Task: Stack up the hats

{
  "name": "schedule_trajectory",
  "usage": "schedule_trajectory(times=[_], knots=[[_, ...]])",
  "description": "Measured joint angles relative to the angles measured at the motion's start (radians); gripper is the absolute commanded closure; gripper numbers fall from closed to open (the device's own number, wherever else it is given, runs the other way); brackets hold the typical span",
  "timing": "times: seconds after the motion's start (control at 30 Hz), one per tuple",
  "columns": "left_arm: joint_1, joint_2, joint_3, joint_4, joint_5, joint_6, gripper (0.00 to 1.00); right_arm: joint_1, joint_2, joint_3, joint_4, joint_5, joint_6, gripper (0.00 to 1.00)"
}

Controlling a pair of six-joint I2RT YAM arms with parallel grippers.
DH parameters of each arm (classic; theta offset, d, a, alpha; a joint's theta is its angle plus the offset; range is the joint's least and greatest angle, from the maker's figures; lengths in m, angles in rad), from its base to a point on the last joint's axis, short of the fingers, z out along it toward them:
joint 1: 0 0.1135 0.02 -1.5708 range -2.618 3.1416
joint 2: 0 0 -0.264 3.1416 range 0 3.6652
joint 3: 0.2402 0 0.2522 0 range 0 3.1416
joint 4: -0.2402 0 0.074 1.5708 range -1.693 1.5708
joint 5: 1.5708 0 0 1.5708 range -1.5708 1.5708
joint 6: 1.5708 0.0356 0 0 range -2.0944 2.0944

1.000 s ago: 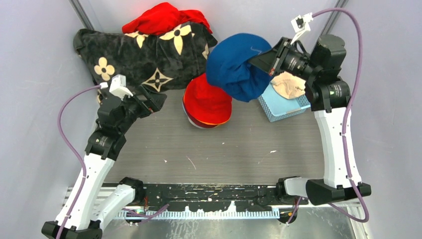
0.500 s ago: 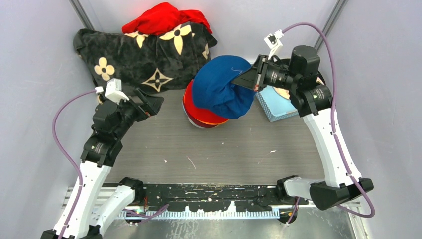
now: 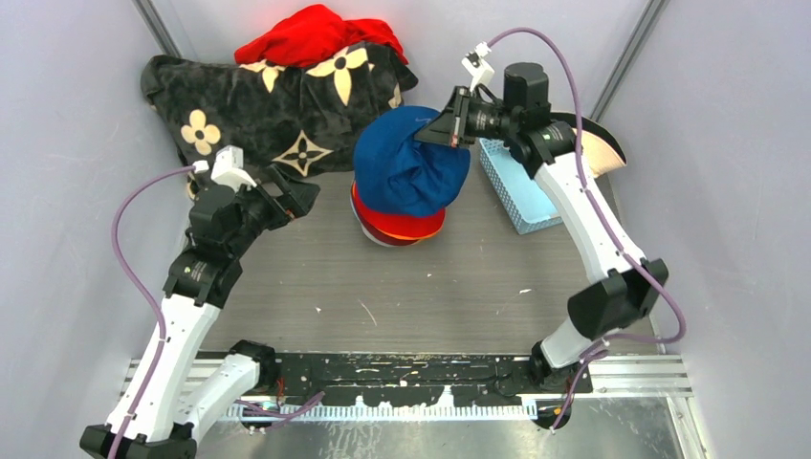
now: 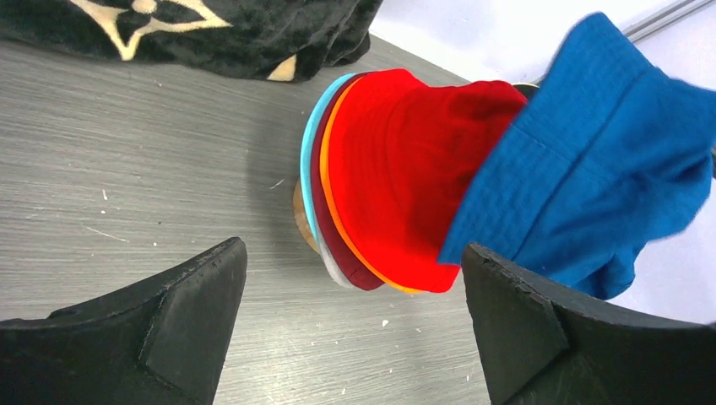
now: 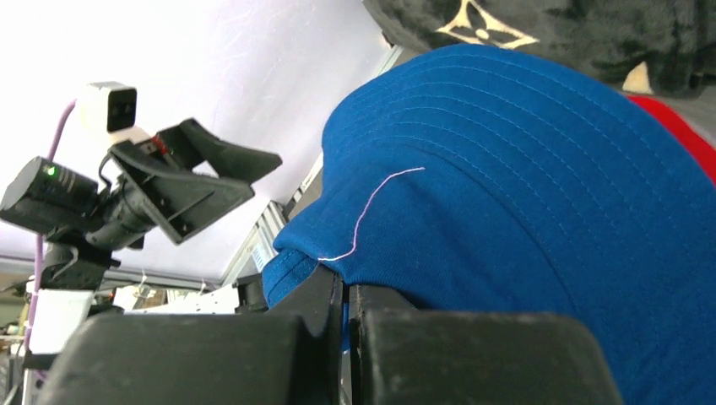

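Note:
A stack of hats (image 3: 397,222) sits mid-table, red on top with orange, maroon, grey and teal brims showing under it in the left wrist view (image 4: 388,186). My right gripper (image 3: 442,132) is shut on the brim of the royal blue hat (image 3: 406,172) and holds it over the stack's far side; the hat hangs above the red hat. It also shows in the left wrist view (image 4: 591,177) and the right wrist view (image 5: 540,194). My left gripper (image 3: 292,196) is open and empty, left of the stack. A cream hat (image 3: 601,153) lies behind the right arm, mostly hidden.
A black blanket with cream flower marks (image 3: 268,105) and a bright red cloth heap (image 3: 316,36) lie at the back left. A light blue basket (image 3: 512,186) stands right of the stack. Grey walls close in on both sides.
My right gripper has carried the blue hat leftward from above the basket to over the stack, where it is still held above the red hat. The left arm has barely moved.

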Motion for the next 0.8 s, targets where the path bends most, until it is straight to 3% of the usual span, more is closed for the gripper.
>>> schedule_trajectory(times=[0.3,0.47,0.57,0.8], knots=[[0.000,0.095,0.002,0.046,0.001,0.000,0.02,0.000,0.245,0.176,0.041,-0.005,0.021,0.97],[0.000,0.159,0.004,0.099,0.001,0.001,0.02,0.000,0.321,0.213,0.052,-0.005,0.025,0.51],[0.000,0.200,0.008,0.137,0.004,0.001,0.02,0.000,0.328,0.213,0.053,0.001,0.020,0.32],[0.000,0.309,0.013,0.256,0.035,-0.006,0.02,-0.049,0.228,0.060,0.203,0.002,0.043,0.28]])
